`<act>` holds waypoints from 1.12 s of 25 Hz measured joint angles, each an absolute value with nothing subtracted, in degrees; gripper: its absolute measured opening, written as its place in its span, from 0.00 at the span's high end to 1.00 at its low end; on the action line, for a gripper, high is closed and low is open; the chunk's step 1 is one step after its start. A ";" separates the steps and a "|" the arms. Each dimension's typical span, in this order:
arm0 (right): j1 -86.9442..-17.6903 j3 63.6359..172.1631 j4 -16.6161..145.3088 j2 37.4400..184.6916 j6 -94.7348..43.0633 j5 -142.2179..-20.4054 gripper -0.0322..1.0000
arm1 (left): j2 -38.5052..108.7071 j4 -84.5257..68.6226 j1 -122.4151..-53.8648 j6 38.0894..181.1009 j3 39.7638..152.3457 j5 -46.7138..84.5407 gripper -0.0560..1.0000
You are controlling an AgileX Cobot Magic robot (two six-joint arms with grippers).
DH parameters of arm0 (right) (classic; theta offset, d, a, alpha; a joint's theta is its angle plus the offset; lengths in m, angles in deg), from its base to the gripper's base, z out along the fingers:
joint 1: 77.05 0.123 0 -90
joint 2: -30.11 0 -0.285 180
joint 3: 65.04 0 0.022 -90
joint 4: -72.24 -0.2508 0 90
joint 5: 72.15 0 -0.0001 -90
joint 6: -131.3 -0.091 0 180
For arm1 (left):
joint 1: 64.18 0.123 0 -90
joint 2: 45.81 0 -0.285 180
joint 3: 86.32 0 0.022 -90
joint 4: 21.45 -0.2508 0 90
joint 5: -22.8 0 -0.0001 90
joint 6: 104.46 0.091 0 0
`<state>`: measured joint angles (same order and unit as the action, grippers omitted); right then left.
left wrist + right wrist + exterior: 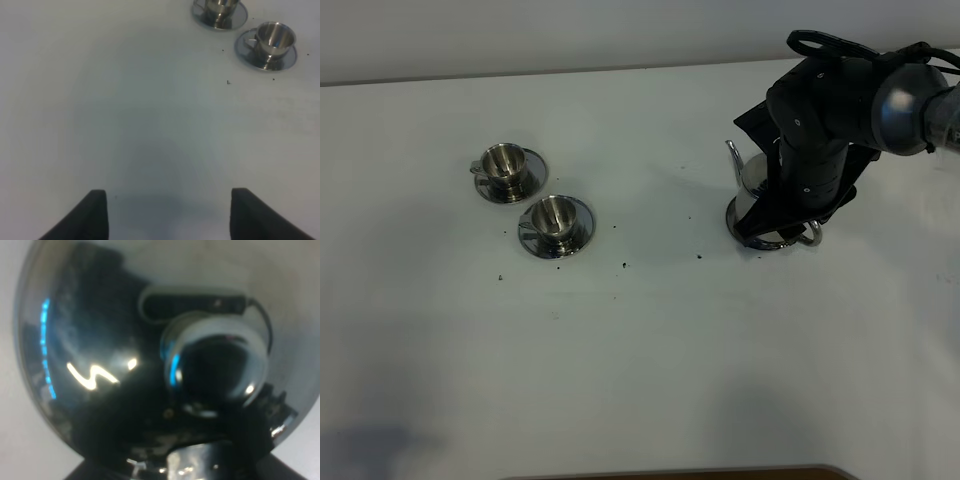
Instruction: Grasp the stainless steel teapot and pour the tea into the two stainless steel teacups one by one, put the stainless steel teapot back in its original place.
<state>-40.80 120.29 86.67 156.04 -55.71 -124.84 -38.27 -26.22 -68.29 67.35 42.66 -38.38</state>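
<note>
On the table's (650, 380) right side: stainless steel teapot (751, 183), right gripper (788, 215) directly over it, closure not discernible. Left gripper (167, 214): spread wide, holding nothing. Two stainless steel teacups (503, 163) (553, 215) on saucers, left side.

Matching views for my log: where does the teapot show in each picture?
Exterior high: teapot right of centre, mostly hidden by the right arm.
Left wrist: not in it.
Right wrist: fills the picture, knob right of the middle.
Shared landmark: the white table, in all three.
</note>
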 joint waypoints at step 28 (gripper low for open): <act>-40.80 120.29 87.98 156.04 -55.08 -124.75 0.78 | -38.27 -26.22 -68.29 67.29 42.66 -38.38 0.39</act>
